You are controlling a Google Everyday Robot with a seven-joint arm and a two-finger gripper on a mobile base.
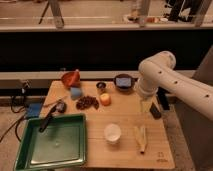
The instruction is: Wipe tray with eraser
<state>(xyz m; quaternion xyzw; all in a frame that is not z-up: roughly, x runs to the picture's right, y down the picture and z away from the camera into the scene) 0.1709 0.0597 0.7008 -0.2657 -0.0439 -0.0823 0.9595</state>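
Note:
The green tray (30,161) lies at the front left of the wooden table, and nothing rests flat inside it. The eraser (155,111), a small black oblong block, lies near the table's right edge. My gripper (146,105) hangs from the white arm (159,75) just left of the eraser, high over the table, and far to the right of the tray. Whether it touches the eraser cannot be told.
A long black-handled tool (47,122) leans over the tray's far rim. On the table are a light blue cube (76,93), an orange bowl (71,78), a dark bowl (123,81), an orange fruit (105,99), a white cup (112,133) and a pale husk (141,138).

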